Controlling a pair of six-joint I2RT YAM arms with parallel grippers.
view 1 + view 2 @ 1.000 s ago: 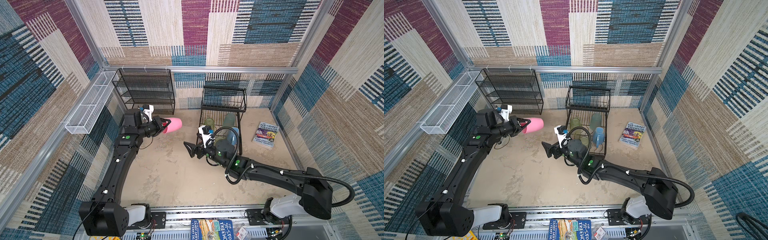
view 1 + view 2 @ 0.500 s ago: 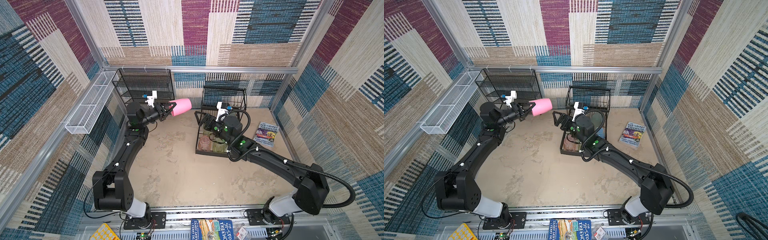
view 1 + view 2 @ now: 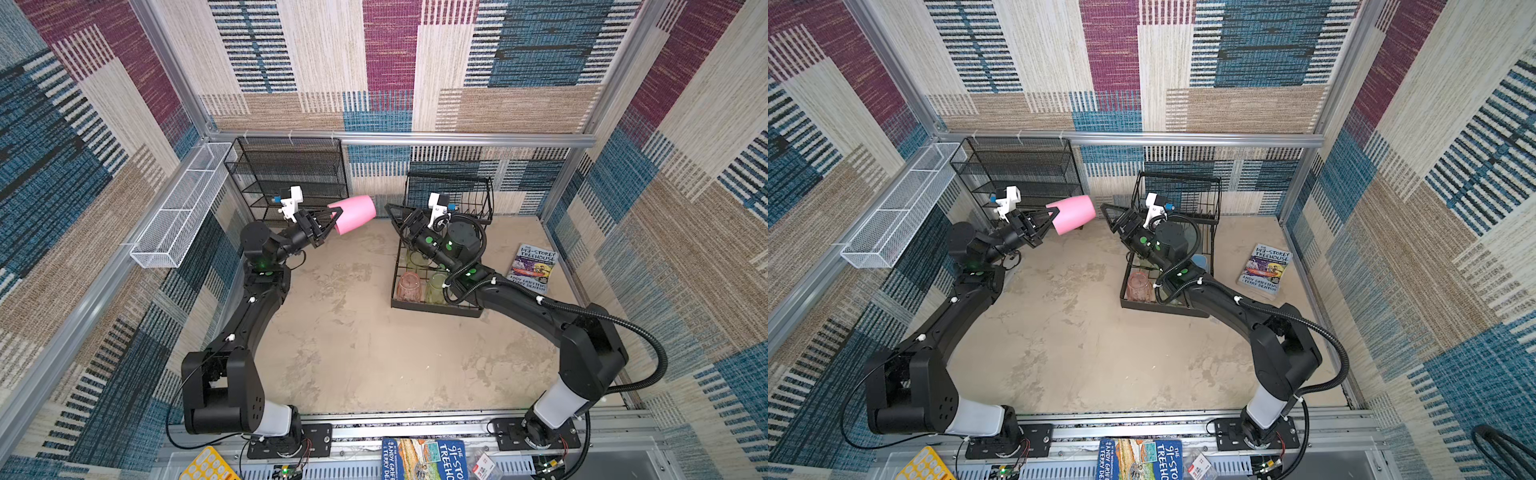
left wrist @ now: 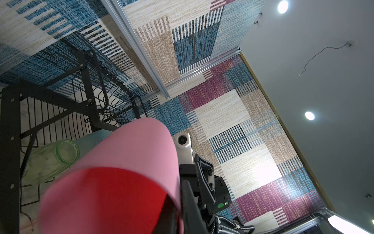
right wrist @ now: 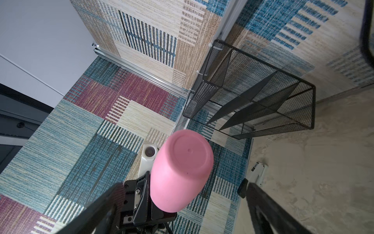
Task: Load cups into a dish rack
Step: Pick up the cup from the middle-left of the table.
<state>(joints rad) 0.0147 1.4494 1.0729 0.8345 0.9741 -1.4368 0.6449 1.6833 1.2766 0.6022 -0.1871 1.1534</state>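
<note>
Your left gripper is clamped on the rim end of the opaque pink cup. It holds the cup on its side in the air, between the black mesh shelf unit and the dish rack. The cup's base points at your right gripper, whose jaws stand wide apart with nothing between them, near the base but not touching it. In the rack's lower tray you can count one peach-pink tumbler and two green tumblers. A top view also shows a sliver of the light-blue mug beside the right arm, which hides much of the tray. The left wrist view shows a teal cup behind the pink one. One white mesh basket hangs on the side rail, and one book lies on the table beside the rack.
</note>
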